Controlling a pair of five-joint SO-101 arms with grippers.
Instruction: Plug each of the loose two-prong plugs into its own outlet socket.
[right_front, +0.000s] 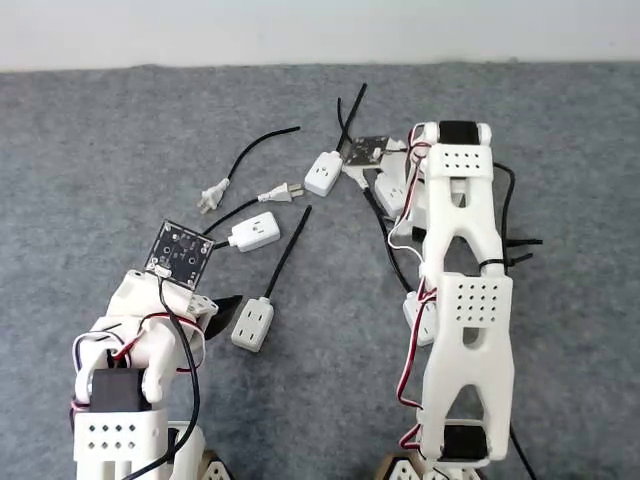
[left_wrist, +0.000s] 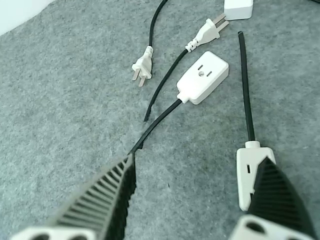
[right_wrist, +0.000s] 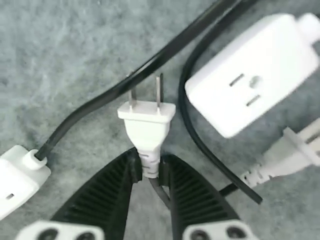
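Your right gripper (right_wrist: 148, 167) has its fingers (right_wrist: 105, 200) pinching the neck of a white two-prong plug (right_wrist: 147, 122) at the far right of the bench (right_front: 100, 150), prongs pointing away, with a far socket (right_wrist: 250, 75) just beside it. Your left gripper (left_wrist: 197, 165), near left, is spread wide and holds nothing; a near socket (left_wrist: 248, 172) lies beside one finger.

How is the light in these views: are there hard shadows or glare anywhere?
High view: even, soft light on the grey carpet, no hard shadows. Left wrist view: the outlet socket casts only a thin, soft shadow. Right wrist view: the white outlet socket is very bright, yet its slots are readable.
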